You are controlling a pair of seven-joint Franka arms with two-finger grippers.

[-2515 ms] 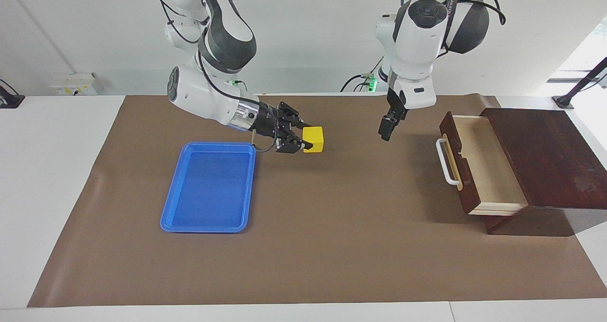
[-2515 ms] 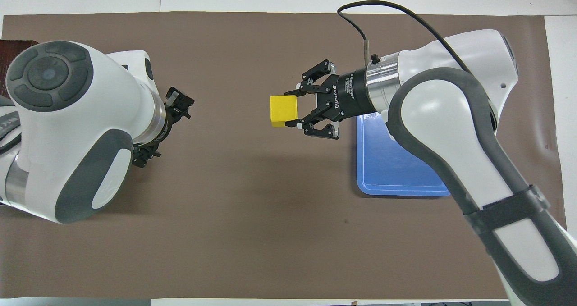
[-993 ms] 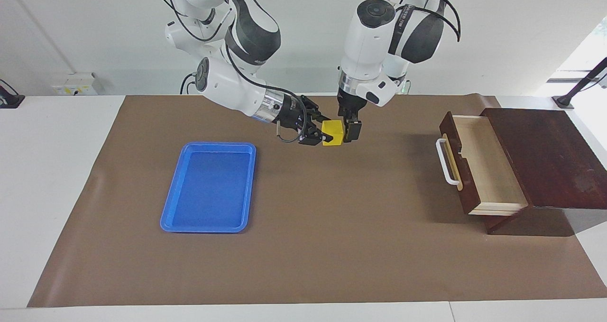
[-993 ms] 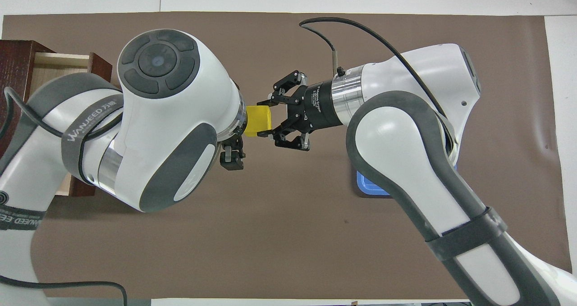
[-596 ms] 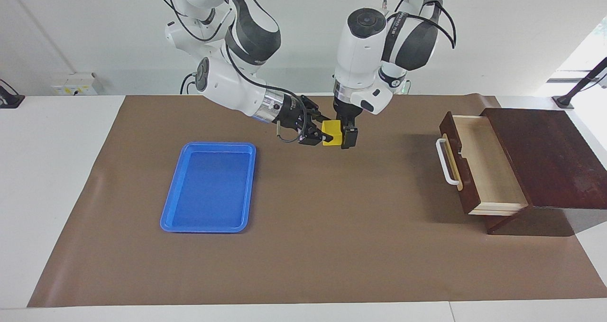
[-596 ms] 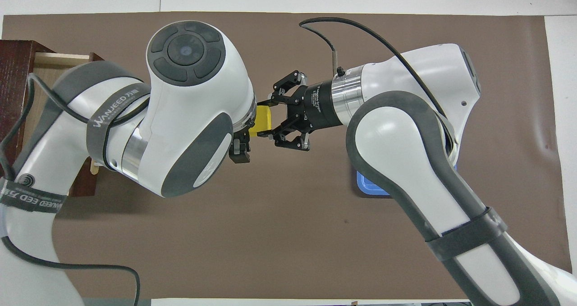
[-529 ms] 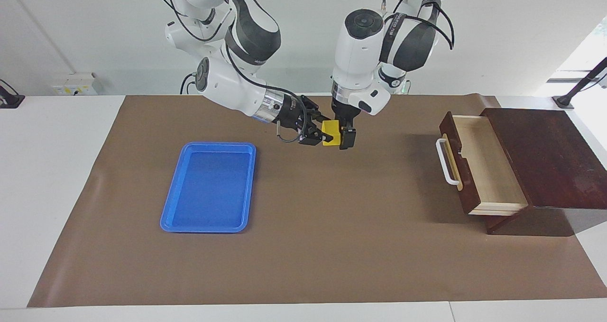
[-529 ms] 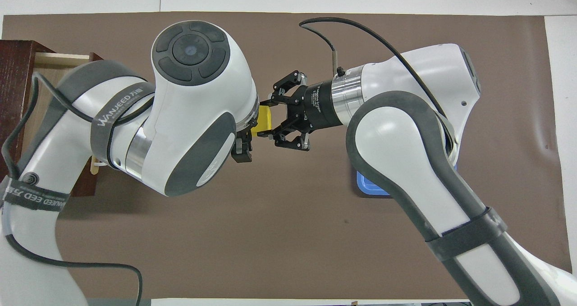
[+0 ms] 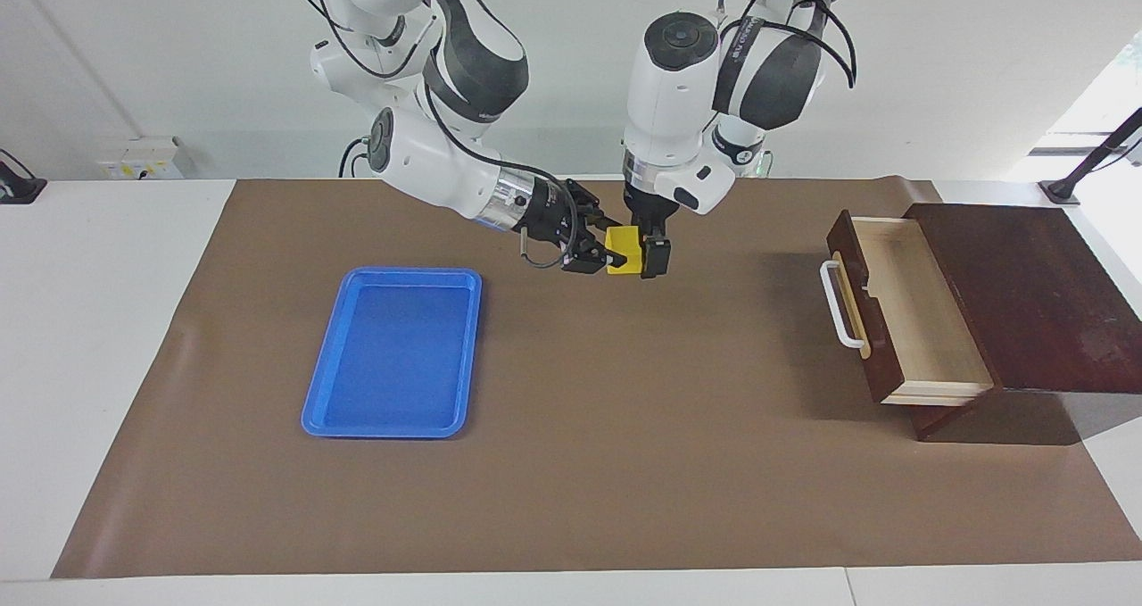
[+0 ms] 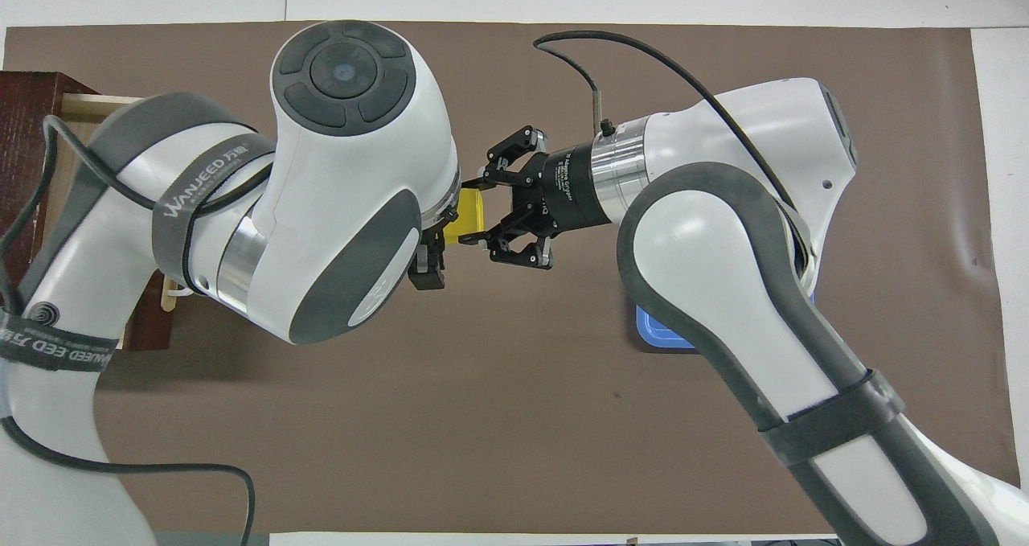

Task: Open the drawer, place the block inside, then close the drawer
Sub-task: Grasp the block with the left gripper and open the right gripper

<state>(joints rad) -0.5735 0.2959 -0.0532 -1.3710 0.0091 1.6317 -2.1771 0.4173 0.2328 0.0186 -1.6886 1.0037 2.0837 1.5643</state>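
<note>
The yellow block (image 9: pixel 623 251) hangs in the air over the middle of the brown mat, with my right gripper (image 9: pixel 611 253) shut on it from the blue tray's side. My left gripper (image 9: pixel 649 242) comes down from above at the block's drawer-side end. It is open, with one finger (image 9: pixel 656 258) beside the block's face. In the overhead view the left wrist covers most of the block (image 10: pixel 470 218), and one left finger (image 10: pixel 426 268) shows below it. The drawer (image 9: pixel 901 303) stands pulled open toward the left arm's end, its pale inside bare and its white handle (image 9: pixel 834 303) facing the mat's middle.
A flat blue tray (image 9: pixel 393 352) lies on the mat toward the right arm's end. The dark wooden box (image 9: pixel 1026 294) holding the drawer sits at the table's edge. Brown mat (image 9: pixel 624 463) covers most of the table.
The right gripper carried the block toward the mat's middle and then held still. The left gripper swung over from near the drawer and settled around the block's end, staying open.
</note>
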